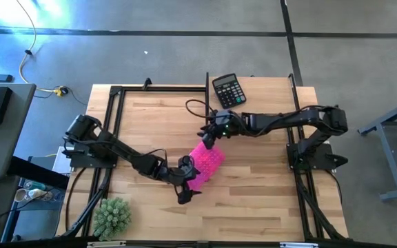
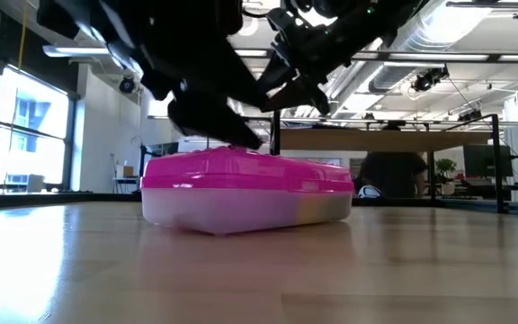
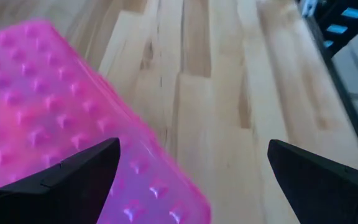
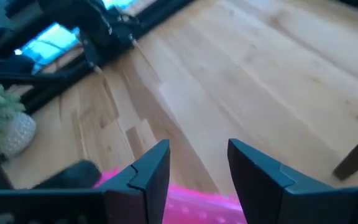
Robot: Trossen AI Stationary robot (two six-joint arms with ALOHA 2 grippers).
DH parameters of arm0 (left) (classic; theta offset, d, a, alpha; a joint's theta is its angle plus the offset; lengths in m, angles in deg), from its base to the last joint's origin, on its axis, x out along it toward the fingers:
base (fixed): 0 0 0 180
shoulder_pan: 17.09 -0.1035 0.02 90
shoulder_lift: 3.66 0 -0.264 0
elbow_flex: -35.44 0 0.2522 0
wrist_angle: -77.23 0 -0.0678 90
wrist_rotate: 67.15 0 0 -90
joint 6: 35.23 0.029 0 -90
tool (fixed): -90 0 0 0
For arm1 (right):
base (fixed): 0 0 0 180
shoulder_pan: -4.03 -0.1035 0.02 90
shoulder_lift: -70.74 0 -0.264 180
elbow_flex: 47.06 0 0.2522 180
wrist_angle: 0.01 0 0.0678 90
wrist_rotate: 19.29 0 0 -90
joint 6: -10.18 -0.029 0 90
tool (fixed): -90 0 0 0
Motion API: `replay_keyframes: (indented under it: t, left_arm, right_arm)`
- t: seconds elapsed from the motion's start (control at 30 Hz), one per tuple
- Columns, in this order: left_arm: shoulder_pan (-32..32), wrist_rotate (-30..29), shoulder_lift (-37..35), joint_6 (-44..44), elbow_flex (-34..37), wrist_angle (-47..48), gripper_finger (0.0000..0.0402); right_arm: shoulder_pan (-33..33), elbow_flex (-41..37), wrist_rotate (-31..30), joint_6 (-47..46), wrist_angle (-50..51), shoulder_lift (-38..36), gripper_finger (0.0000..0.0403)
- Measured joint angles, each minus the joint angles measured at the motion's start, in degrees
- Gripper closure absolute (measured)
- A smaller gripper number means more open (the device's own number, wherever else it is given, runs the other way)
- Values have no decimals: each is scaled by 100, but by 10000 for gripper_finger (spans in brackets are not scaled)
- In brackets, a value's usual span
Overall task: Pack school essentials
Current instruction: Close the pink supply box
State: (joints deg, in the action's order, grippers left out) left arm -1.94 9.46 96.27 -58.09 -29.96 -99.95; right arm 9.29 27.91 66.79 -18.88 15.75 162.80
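Observation:
The pink-lidded clear case (image 1: pixel 207 165) lies shut and flat on its clear base in the middle of the table (image 2: pixel 245 189). My left gripper (image 1: pixel 185 184) is open wide at the case's near left side; in its wrist view one finger (image 3: pixel 73 180) stands over the studded pink lid (image 3: pixel 55 118) and the other over bare wood. My right gripper (image 1: pixel 209 135) is open and hovers above the case's far end, with the lid's edge (image 4: pixel 197 202) below its fingers. Scissors, crayon box, notepad, eraser and pencils are out of view. My left gripper has one finger (image 3: pixel 73 180) over the pink lid near its edge (image 3: pixel 160 186), coming slanting down from the table's left side. I cannot tell whether that finger touches the lid. The case lies flat on the table.
A black calculator (image 1: pixel 227 90) lies at the table's far edge. A small potted plant (image 1: pixel 112 217) stands at the near left corner. Black frame rails (image 1: pixel 116 124) run along the table's left, far and right sides. Bare wood shows right of the case (image 1: pixel 267 179).

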Motion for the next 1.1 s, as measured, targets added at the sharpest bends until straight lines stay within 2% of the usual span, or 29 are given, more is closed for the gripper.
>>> replay_keyframes:
  t: [0.47, 0.9, 1.1]
  left_arm:
    - [296, -279, 184, -161, -138, 230, 2]
    - [302, -507, 169, -26, -166, 917, 2]
    - [331, -465, 169, -7, -161, 987, 2]
  right_arm:
    - [0, 0, 185, -135, -296, 758, 249]
    - [-4, 0, 196, -412, 338, 809, 249]
    - [16, 0, -61, -352, 421, 814, 249]
